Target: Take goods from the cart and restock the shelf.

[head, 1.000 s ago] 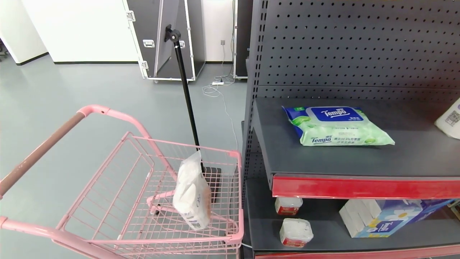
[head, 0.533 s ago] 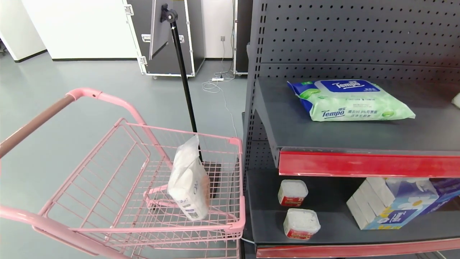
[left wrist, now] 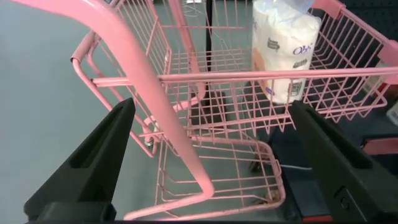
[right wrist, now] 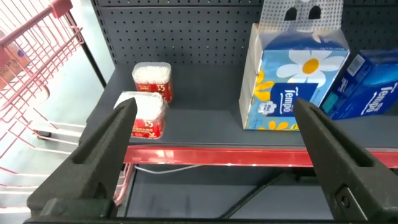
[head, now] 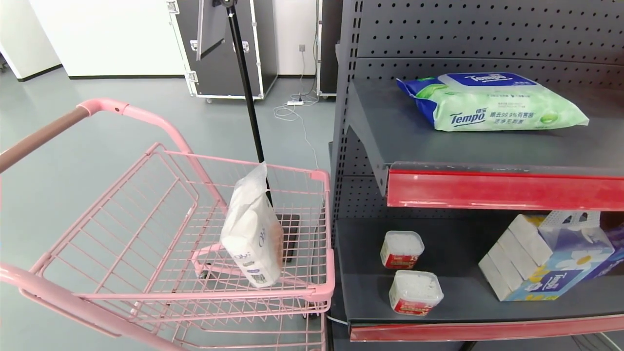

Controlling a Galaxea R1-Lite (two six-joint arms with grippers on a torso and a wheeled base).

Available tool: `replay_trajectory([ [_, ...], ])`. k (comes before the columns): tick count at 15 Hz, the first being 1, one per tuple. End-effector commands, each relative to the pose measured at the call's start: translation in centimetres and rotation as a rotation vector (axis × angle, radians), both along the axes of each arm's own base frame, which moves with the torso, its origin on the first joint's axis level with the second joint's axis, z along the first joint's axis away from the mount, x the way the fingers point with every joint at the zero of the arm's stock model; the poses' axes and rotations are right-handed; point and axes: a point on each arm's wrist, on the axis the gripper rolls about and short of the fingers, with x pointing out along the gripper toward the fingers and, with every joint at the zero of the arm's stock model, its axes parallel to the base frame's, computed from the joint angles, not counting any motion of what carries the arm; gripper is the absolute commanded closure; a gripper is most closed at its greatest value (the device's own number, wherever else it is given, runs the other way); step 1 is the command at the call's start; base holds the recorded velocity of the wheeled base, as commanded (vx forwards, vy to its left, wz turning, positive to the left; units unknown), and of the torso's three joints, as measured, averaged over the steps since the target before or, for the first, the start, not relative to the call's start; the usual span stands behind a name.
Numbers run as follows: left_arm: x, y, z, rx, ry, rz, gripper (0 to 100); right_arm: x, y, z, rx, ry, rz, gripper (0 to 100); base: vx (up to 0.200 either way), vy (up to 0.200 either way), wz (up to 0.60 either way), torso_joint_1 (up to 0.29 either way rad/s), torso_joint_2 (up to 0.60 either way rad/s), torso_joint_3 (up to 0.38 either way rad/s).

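Grey floor lies under the pink cart (head: 321, 291), where a white bag (head: 251, 239) stands upright near the shelf (head: 487, 190) (its base partly screened by wires). Wipes (head: 492, 105) lie on the upper board. Two tubs (head: 401, 248) and a tissue pack (head: 551, 258), cut off at the frame edge, sit below. The left gripper (left wrist: 212, 104) and right gripper (right wrist: 214, 102) gape, holding nothing.

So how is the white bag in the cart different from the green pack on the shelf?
The bag stands upright in the cart; the pack lies flat on the top shelf. The bag is white; the pack is green and blue. Both are soft plastic packs.
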Motion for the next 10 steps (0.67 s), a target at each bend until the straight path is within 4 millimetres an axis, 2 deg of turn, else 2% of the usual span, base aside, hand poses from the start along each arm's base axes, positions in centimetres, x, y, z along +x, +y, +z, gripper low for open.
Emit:
replay_trajectory([
  [1, 0.0, 0.0, 0.0, -0.015, 0.004, 0.003, 0, 0.0, 0.0, 0.0, 0.000, 0.001, 0.000, 0, 0.000, 0.000, 0.00, 0.000, 0.00, 0.000],
  [2, -0.3, 0.0, 2.8, -0.070, -0.070, -0.019, 0, 0.0, 0.0, 0.0, -0.001, 0.001, 0.000, 0, 0.000, 0.000, 0.00, 0.000, 0.00, 0.000],
  [3, 0.1, 0.0, 7.1, -0.146, -0.086, -0.045, 0, 0.0, 0.0, 0.0, -0.001, 0.001, 0.000, 0, 0.000, 0.000, 0.00, 0.000, 0.00, 0.000],
  [4, 3.3, -0.1, 17.0, -0.360, -0.113, -0.078, 0, 0.0, 0.0, 0.0, -0.001, 0.001, 0.000, 0, 0.000, 0.000, 0.00, 0.000, 0.00, 0.000],
  [5, 4.7, -0.3, 19.3, -0.367, -0.098, -0.108, 0, 0.0, 0.0, 0.0, -0.001, 0.001, 0.000, 0, 0.000, 0.000, 0.00, 0.000, 0.00, 0.000],
  [6, 7.5, -0.7, 18.7, -0.320, 0.022, -0.168, 0, 0.0, 0.0, 0.0, -0.003, 0.001, 0.000, 0, 0.000, 0.000, 0.00, 0.000, 0.00, 0.000],
  [7, 9.6, -1.2, 17.2, -0.247, 0.135, -0.276, 0, 0.0, 0.0, 0.0, -0.001, 0.001, 0.000, 0, 0.000, 0.000, 0.00, 0.000, 0.00, 0.000],
  [10, 16.2, -2.4, 14.7, -0.243, 0.303, -0.318, 0, 0.0, 0.0, 0.0, -0.001, 0.001, 0.000, 0, 0.000, 0.000, 0.00, 0.000, 0.00, 0.000],
])
